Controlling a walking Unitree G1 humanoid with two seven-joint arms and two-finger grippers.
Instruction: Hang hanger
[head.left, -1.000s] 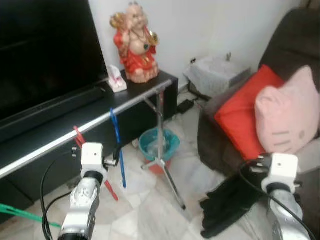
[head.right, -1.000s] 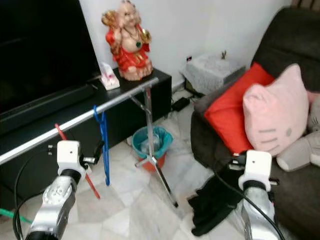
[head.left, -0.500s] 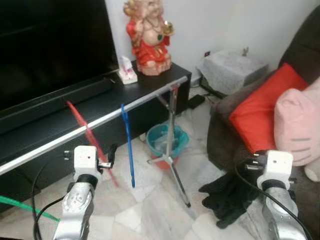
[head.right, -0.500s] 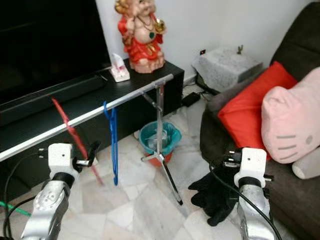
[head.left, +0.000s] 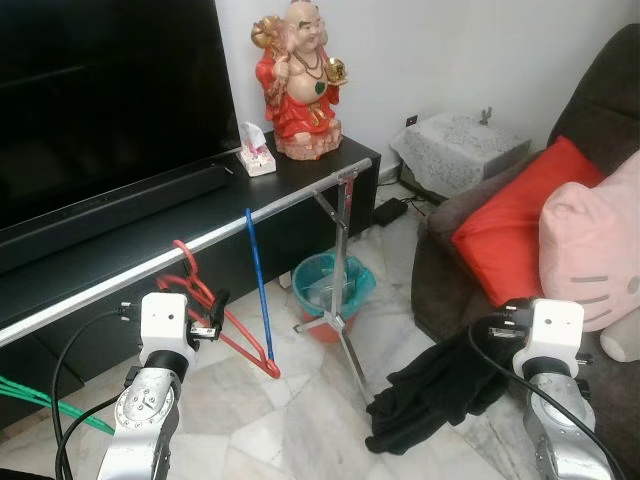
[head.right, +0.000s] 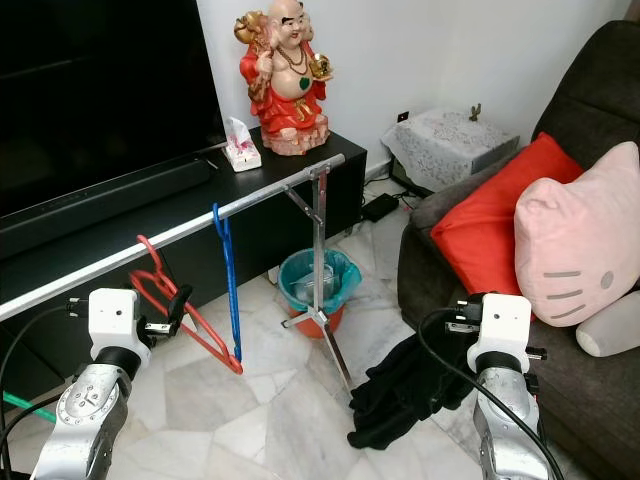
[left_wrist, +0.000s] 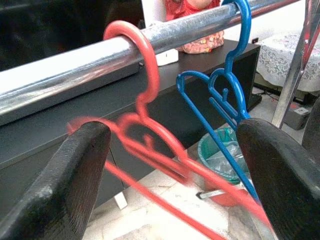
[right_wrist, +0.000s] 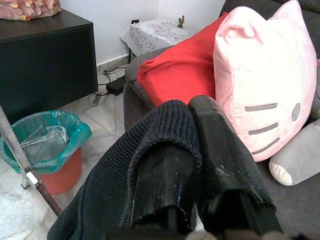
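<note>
A home living room. A large black television (head.left: 100, 90) stands on a long black low cabinet (head.left: 300, 185) beside a red-robed laughing Buddha statue (head.left: 300, 80). A dark brown sofa (head.right: 590, 120) holds a red cushion (head.right: 490, 235) and a pink cat-face pillow (head.right: 580, 240) above the pale marble tiled floor (head.right: 280, 400).

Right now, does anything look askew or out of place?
Yes. The red hanger hooks the rail but tilts sideways, blurred as if swinging, while the blue hanger hangs straight. Black cloth, pinched in the right gripper, trails onto the floor.
</note>
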